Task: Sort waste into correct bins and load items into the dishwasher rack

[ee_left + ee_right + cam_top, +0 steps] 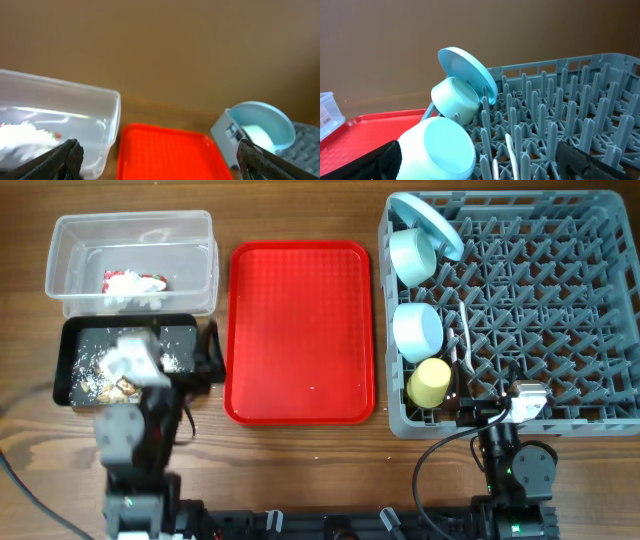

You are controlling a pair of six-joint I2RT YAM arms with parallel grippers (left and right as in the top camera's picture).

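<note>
My left hand (159, 161) and right hand (478, 161) were both spread wide, empty.
The wrapper (135, 284) sat in the tub (190, 250); plate (430, 220) and cup (431, 382) were in the rack (560, 300).

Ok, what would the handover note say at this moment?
Left gripper open, empty, above the black tray.
Right gripper open, empty, at the rack's near edge.
Wrapper in the clear tub; scraps in the black tray.
Plate, green bowl, blue bowl, yellow cup and white cutlery sit in the rack.
Left to do: seemingly nothing but parking the arms.
</note>
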